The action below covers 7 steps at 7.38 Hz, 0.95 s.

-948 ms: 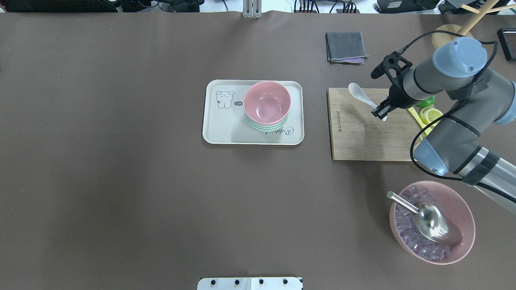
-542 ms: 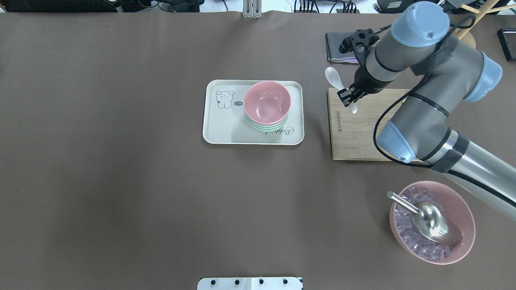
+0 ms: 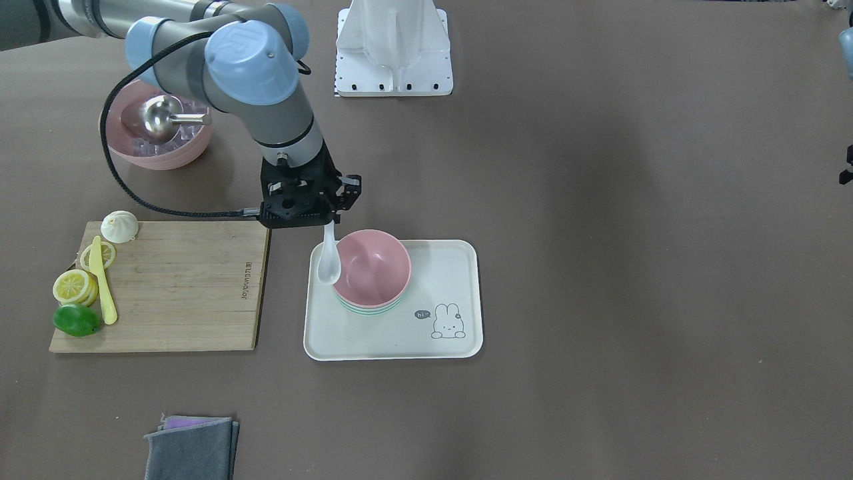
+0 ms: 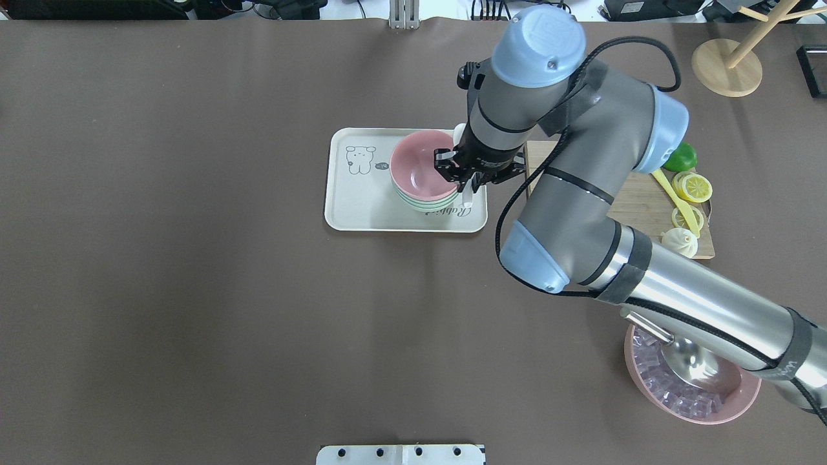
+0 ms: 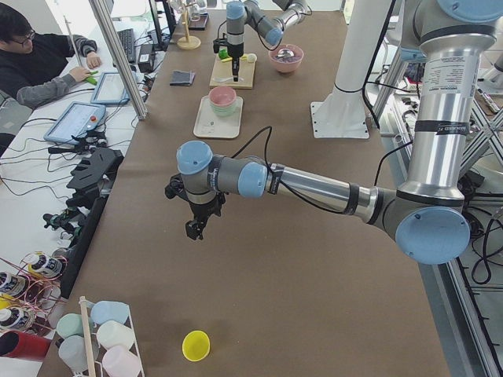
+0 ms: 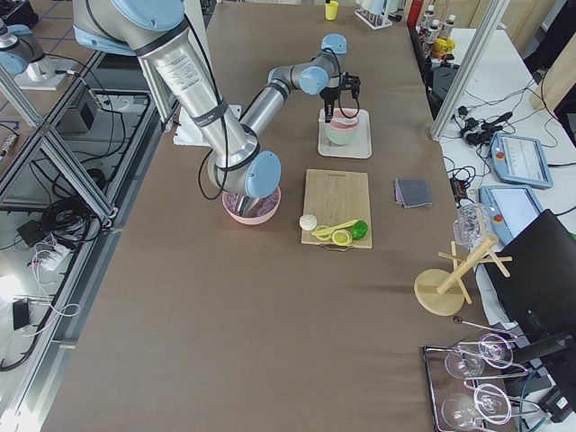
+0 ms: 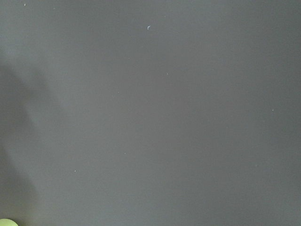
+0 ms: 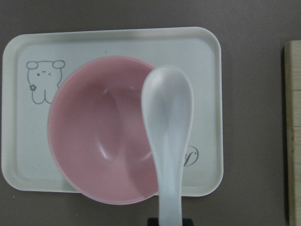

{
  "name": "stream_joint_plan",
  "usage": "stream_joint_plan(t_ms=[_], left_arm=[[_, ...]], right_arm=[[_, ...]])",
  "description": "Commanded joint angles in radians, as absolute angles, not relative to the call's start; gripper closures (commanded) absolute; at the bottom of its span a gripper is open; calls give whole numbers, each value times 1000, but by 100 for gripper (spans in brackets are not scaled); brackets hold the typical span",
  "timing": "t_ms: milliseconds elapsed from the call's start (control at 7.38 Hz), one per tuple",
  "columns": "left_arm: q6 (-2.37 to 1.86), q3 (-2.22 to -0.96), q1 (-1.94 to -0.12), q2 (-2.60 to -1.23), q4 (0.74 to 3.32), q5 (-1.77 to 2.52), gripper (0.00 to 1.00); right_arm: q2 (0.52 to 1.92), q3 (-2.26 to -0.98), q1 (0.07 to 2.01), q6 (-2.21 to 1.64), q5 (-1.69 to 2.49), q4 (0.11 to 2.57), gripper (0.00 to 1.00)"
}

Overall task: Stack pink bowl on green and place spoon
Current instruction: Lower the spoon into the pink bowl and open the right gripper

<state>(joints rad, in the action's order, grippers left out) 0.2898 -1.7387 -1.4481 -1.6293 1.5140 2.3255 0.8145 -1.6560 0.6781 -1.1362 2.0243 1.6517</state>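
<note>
The pink bowl (image 4: 418,169) sits nested on the green bowl (image 4: 428,206) at the right end of the white bunny tray (image 4: 352,210). My right gripper (image 4: 464,181) is shut on the handle of the white spoon (image 3: 328,261), which is held roughly level over the bowl's right rim. In the right wrist view the spoon (image 8: 168,117) lies over the right half of the pink bowl (image 8: 94,136) and the tray (image 8: 207,70). My left gripper (image 5: 195,228) hovers over bare table far to the left; I cannot tell if it is open.
A wooden cutting board (image 3: 180,287) with lemon slices (image 3: 72,285), a lime (image 3: 76,320) and a yellow knife (image 3: 103,283) lies right of the tray. A pink bowl of ice with a metal scoop (image 3: 156,127), a grey cloth (image 3: 190,450) and a wooden stand (image 4: 727,64) are farther off.
My right arm has carried the spoon left from above the cutting board to over the pink bowl's right rim. The bowls and tray have not moved.
</note>
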Motion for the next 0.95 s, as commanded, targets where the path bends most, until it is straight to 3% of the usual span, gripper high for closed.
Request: stream_joint_plan(t_ms=[0,271,406,542,813], left_arm=[[290,-1740,-1448,-1615,1516,2326,2],[290,-1738,-1448,-1615,1516,2326,2],[290,-1738,-1448,-1615,1516,2326,2],[290,-1738,-1448,-1615,1516,2326,2],[284,-1740,-1448,-1615,1516,2326,2]], right_arm=[[708,-1551,623,-1218,1953,1690,100],[710,-1542,620,-1194,1951,1689,100],[710,-1539,620,-1166,1945,1689,75],[710,-1531,623,-1148,1939,1687,57],[710,-1529,623,-1144,1910,1689,1]])
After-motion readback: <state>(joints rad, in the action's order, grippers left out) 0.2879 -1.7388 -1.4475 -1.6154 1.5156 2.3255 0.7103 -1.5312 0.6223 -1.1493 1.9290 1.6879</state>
